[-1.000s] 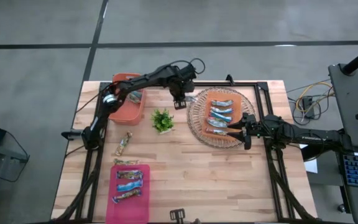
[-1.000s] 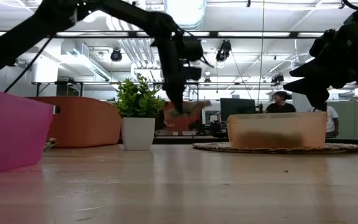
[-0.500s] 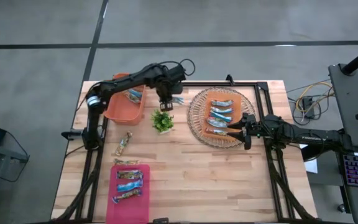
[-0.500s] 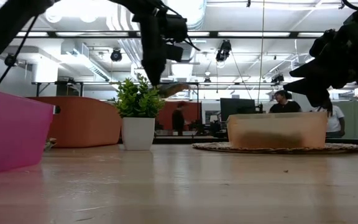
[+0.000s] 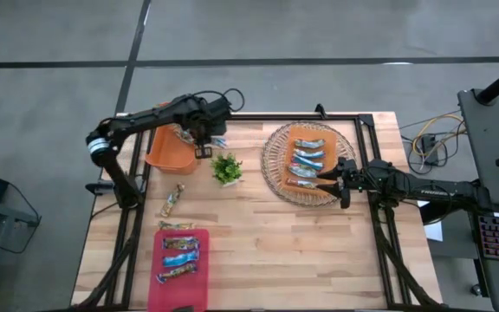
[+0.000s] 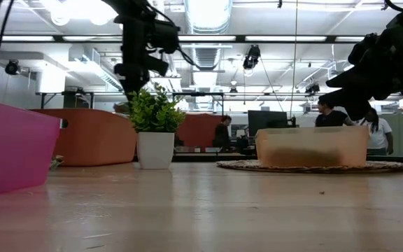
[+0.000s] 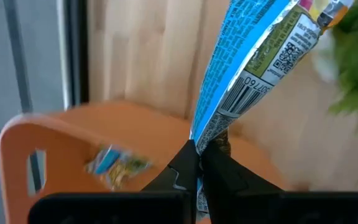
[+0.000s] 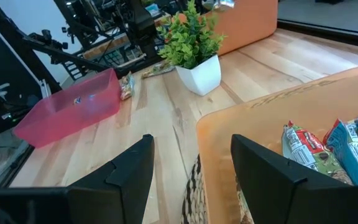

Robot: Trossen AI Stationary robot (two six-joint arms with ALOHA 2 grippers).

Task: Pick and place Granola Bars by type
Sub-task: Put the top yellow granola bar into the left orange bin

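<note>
Wooden table (image 5: 319, 251) fronts a ceiling-lit workshop; left gripper (image 7: 197, 163) pinches a blue bar (image 7: 247, 62), right gripper (image 8: 191, 163) spread.

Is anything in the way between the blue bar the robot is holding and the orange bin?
Nothing visible is. The left gripper is shut on the blue granola bar right at the orange bin. The small plant stands off to the side, not between them.

Seen from above with the plant (image 5: 226, 167) as the dial's centre, one bin (image 5: 171, 151) sits at ten o'clock, a second bin (image 5: 180, 270) with bars in it at seven, a lone bar (image 5: 173, 200) on the table (image 5: 258, 251) at eight, and a tray (image 5: 308, 161) of bars on a round mat (image 5: 275, 147) at three
</note>
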